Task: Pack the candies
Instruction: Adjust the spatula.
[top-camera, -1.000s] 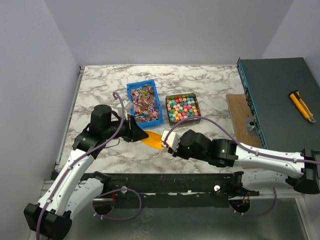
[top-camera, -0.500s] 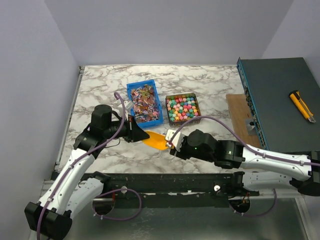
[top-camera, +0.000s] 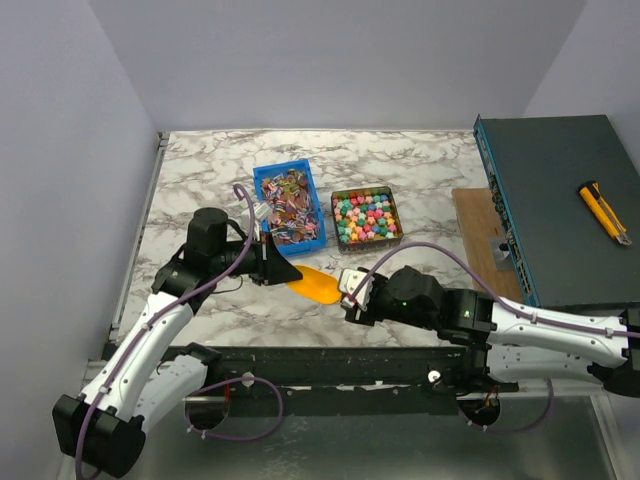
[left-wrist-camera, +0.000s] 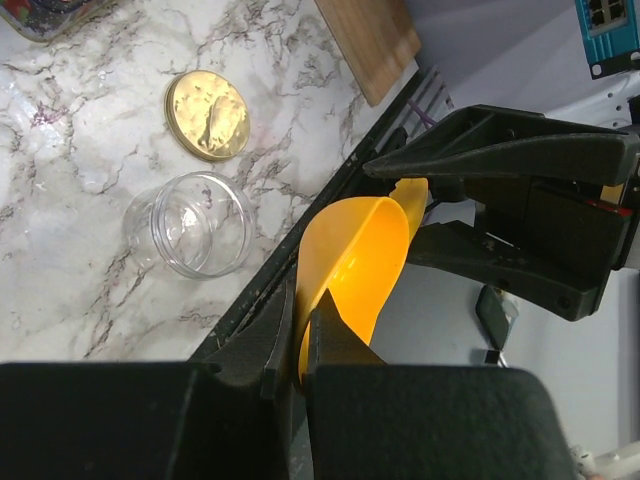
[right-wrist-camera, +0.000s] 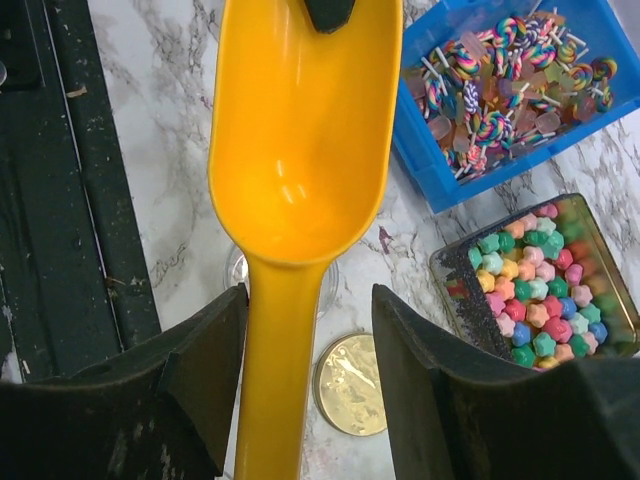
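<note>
The wrapped candies (top-camera: 288, 205) fill a blue bin (top-camera: 318, 240), also in the right wrist view (right-wrist-camera: 500, 70). The chunky candies (top-camera: 365, 217) fill a dark tin, also in the right wrist view (right-wrist-camera: 545, 275). My left gripper (top-camera: 278, 270) is shut on the bowl rim of the yellow-orange scoop (top-camera: 316, 286), as the left wrist view (left-wrist-camera: 298, 325) shows. My right gripper (top-camera: 352, 292) is open, its fingers either side of the scoop's handle (right-wrist-camera: 275, 380); the handle lies close to the left finger. A clear empty jar (left-wrist-camera: 190, 223) and a gold lid (left-wrist-camera: 207, 115) lie on the marble below.
A teal-grey box (top-camera: 560, 200) with a yellow utility knife (top-camera: 605, 212) stands at the right, next to a wooden board (top-camera: 478, 230). A black rail (top-camera: 330, 360) runs along the table's near edge. The gold lid also shows in the right wrist view (right-wrist-camera: 350, 385).
My right gripper has opened wider around the scoop's handle. My left gripper and the scoop have shifted slightly right.
</note>
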